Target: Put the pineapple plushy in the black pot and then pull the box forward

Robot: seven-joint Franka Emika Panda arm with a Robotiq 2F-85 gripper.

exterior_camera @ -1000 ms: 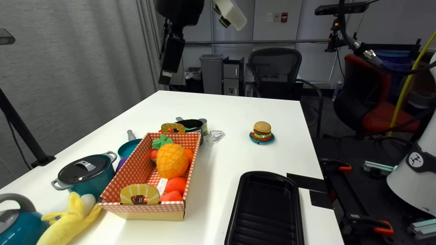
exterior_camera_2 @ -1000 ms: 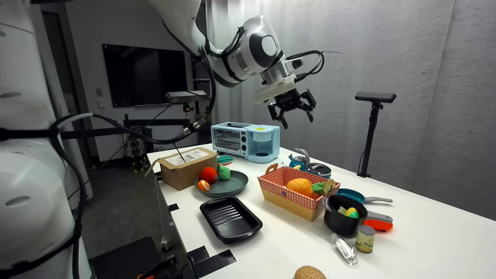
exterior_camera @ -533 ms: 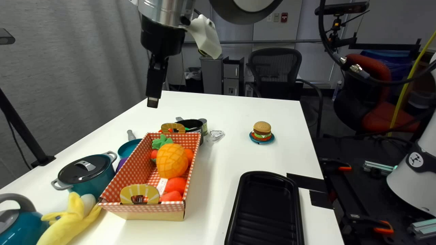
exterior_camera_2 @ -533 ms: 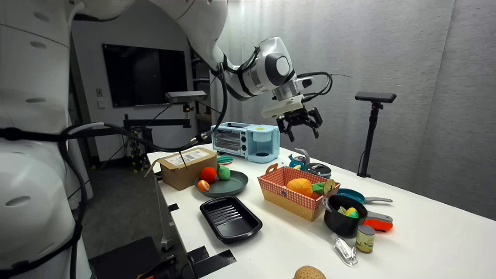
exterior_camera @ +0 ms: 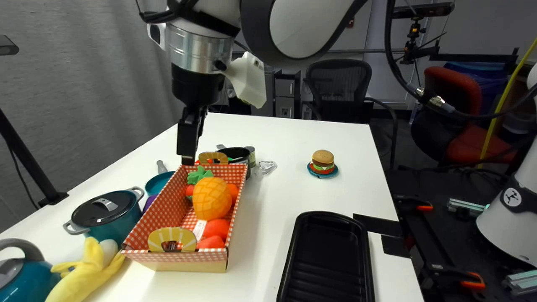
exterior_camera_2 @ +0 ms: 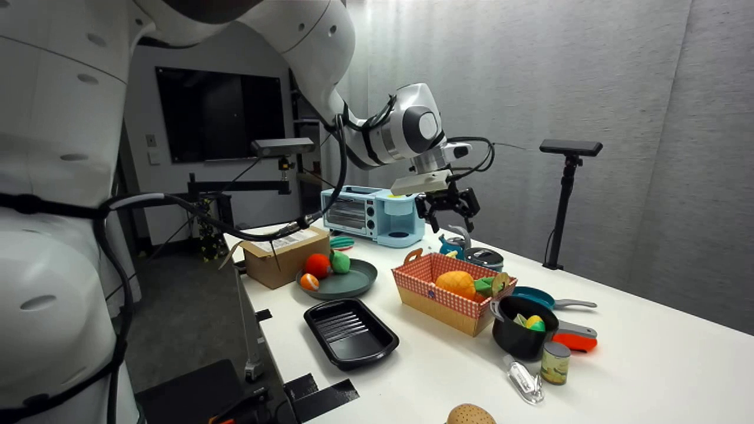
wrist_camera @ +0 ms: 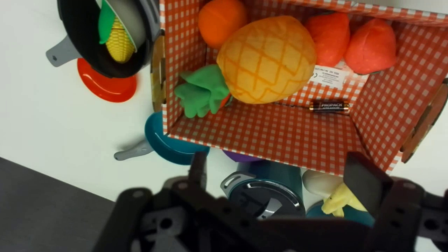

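Black two-finger gripper [exterior_camera_2: 452,228] in the air near the long shallow open box with red-and-white checkered sides [exterior_camera_2: 439,309]; jaws spread wide, plain in the wrist view, where the round teal pot with black lid [wrist_camera: 267,192] shows between them.

Orange-yellow oval pineapple plushy with green leafy tuft [wrist_camera: 267,59] lies on its side inside the box, tuft toward the end next to the squat round black pot with grey handles [exterior_camera_2: 518,337]. Black pot upright on the white bench [exterior_camera: 285,138]; can't tell if it touches the box. In it: yellow corn piece with green husk [wrist_camera: 120,45], plus a pale grey curved piece [wrist_camera: 131,21], partly hidden.

Also in box: round orange plush fruit [wrist_camera: 221,22] just beside the pineapple, two red-orange plush fruits [wrist_camera: 372,49] toward the opposite end, small black battery with copper-coloured ends [wrist_camera: 329,106].

Around the box: teal pot alongside, shallow teal pan with grey handle [wrist_camera: 178,148], pale yellow banana-like plush [exterior_camera: 86,272]. By the black pot: small labelled can [exterior_camera_2: 555,363], shiny red piece [wrist_camera: 108,87].

Black rectangular tray with ribbed floor [exterior_camera_2: 351,330] apart from the box. In an exterior view, toy hamburger [exterior_camera: 323,158] on a small blue plate [exterior_camera: 331,173].
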